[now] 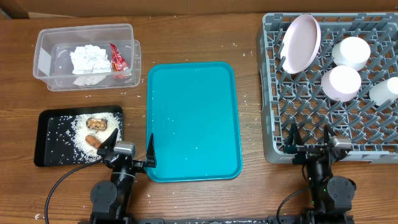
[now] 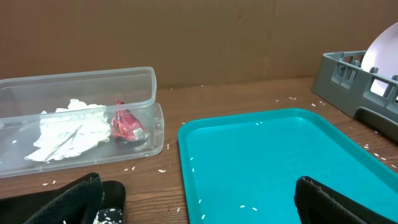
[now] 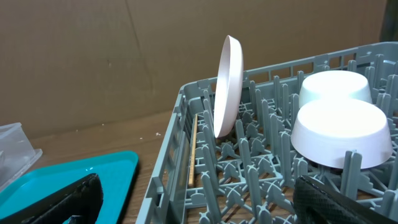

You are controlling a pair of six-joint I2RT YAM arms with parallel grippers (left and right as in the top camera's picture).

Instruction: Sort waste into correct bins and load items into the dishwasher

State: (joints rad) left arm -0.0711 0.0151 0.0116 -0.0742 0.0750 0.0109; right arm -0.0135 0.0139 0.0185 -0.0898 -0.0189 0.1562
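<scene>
In the overhead view, the clear tub [image 1: 41, 46] at the back left holds a crumpled white napkin [image 1: 89, 59] and a red wrapper [image 1: 117, 57]. On the black tray [image 1: 40, 142] lie white rice crumbs [image 1: 81, 127], a brown chunk [image 1: 96, 123] and a carrot piece [image 1: 93, 141]. In the grey dish rack [image 1: 323, 118] a pale pink plate [image 1: 301, 42] stands on edge beside two bowls [image 1: 341, 83] and a cup [image 1: 385, 90]. My left gripper [image 1: 130, 148] hangs open between the black tray and the teal tray, holding nothing. My right gripper [image 1: 310, 138] is open over the rack's front edge, also holding nothing.
A large teal tray [image 1: 193, 121] with a few rice grains lies in the middle. Loose grains dot the wooden table [image 1: 186, 43]. A thin wooden stick [image 3: 193, 149] stands inside the rack's left wall [image 3: 177, 143]. A brown cardboard wall [image 2: 199, 37] closes the back.
</scene>
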